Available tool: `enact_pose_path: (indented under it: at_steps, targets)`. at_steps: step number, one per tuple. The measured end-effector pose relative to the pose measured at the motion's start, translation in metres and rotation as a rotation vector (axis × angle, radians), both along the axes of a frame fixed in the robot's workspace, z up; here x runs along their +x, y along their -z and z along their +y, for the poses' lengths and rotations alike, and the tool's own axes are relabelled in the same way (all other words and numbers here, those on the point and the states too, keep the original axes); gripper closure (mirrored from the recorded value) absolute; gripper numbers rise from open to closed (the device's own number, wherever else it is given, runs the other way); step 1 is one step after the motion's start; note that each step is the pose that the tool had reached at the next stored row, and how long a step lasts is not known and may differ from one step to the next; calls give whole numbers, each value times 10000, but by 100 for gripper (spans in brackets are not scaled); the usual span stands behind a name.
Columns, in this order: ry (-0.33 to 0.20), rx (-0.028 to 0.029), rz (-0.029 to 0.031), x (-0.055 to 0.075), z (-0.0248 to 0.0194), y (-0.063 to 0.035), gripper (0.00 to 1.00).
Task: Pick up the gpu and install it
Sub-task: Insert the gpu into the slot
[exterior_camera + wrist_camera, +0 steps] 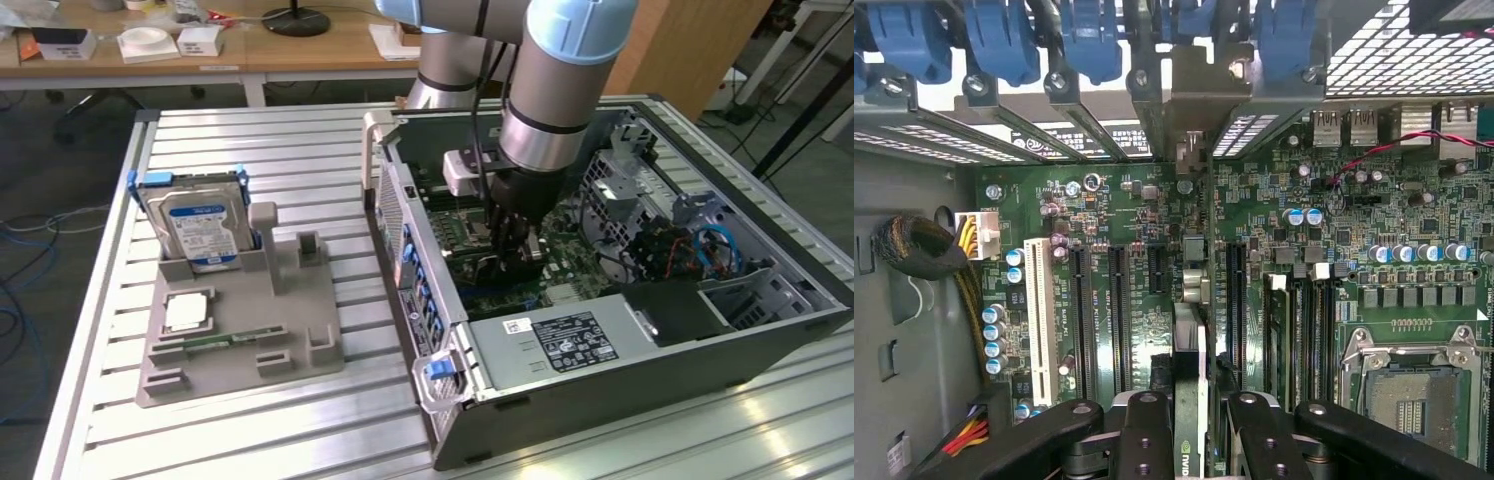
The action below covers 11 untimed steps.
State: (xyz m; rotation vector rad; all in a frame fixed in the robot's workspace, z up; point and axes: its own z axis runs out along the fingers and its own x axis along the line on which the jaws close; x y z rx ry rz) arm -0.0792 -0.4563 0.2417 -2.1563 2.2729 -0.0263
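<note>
The gripper (1194,432), down inside the computer case (667,345), pinches the gpu (1190,340) edge-on between its jaws, over the motherboard (1374,220). If the card's edge sits beside a slot (1235,300) rather than in line with it, pushing could jam it or scrape the board.

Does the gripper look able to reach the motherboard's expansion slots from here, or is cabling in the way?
Probably yes: the gripper, shut on the gpu, hangs inside the open case above bare expansion slots; the cable bundle lies well aside.
</note>
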Motion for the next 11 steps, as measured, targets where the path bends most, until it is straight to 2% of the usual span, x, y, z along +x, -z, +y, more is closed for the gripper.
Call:
enact_pose_path:
  at_steps: [11]
  targets:
    - [1,1,1,0,1,1,74]
